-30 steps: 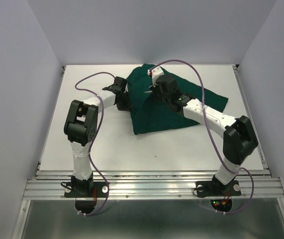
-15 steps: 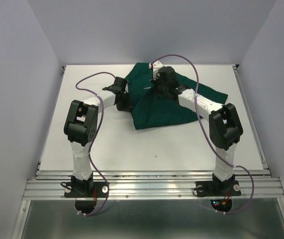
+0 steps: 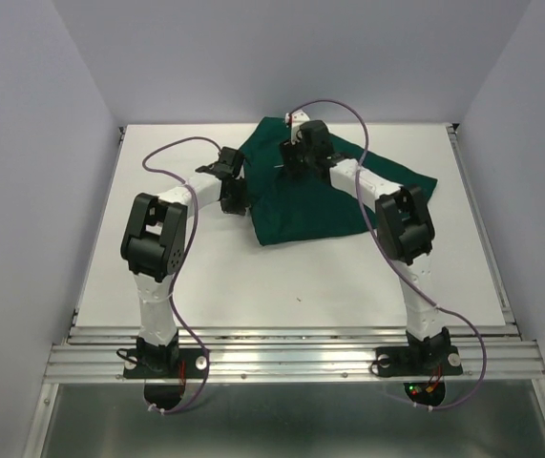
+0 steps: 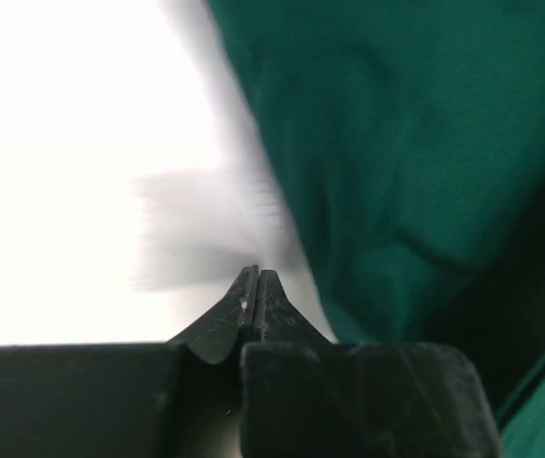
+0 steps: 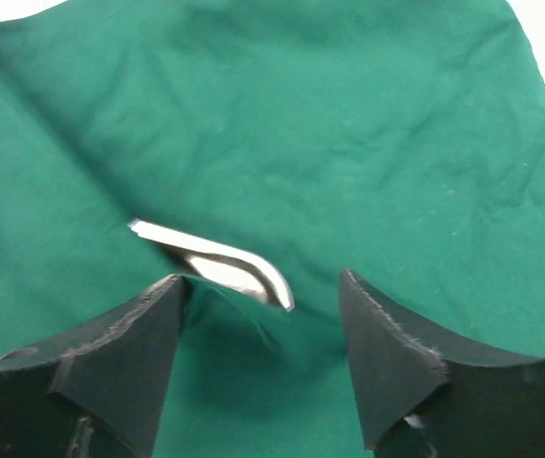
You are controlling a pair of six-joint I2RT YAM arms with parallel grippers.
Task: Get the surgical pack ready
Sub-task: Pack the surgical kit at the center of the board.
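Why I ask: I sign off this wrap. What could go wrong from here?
1. A steel forceps tip pokes out of a fold in the green drape, between the fingers of the open right claw; closing there may catch metal and drag it out.
2. The left claw is shut beside the drape's edge, apparently gripping nothing, so the cloth could slide when pulled.

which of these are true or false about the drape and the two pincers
1. The right pincer is open over the drape. True.
2. The left pincer is wide open. False: it is shut.
3. A steel tip pokes out of a fold in the drape. True.
4. The drape lies spread flat over the whole table. False: it is bunched at the far middle of the table.
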